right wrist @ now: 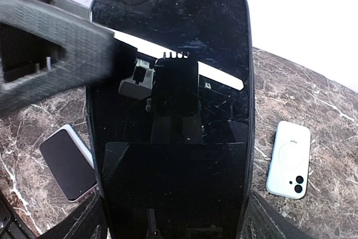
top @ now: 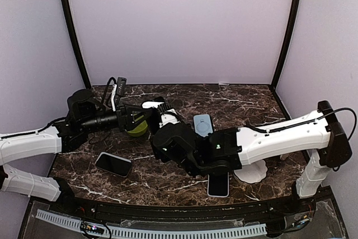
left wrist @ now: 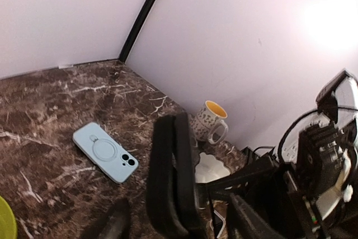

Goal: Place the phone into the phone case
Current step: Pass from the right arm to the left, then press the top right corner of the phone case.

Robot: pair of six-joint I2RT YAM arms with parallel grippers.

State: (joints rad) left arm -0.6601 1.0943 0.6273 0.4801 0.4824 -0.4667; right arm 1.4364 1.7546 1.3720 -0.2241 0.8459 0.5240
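the left pincer (left wrist: 179, 222), half open, straddles one edge of the glossy black slab phone (right wrist: 173, 138), which the right pincer (right wrist: 174, 219) clamps above the veined marble desk (right wrist: 330, 138), its long axis roughly parallel to the matte pale-blue, round-cornered phone case (right wrist: 289, 159) lying flat to its right, nearer the right arm (top: 279, 132).

A patterned mug (left wrist: 210, 122) stands upright on the marble table (left wrist: 45, 99), just beside a white scalloped dish (left wrist: 211, 168). A yellow-green thing (top: 134, 131), perhaps a bowl, sits left of centre.
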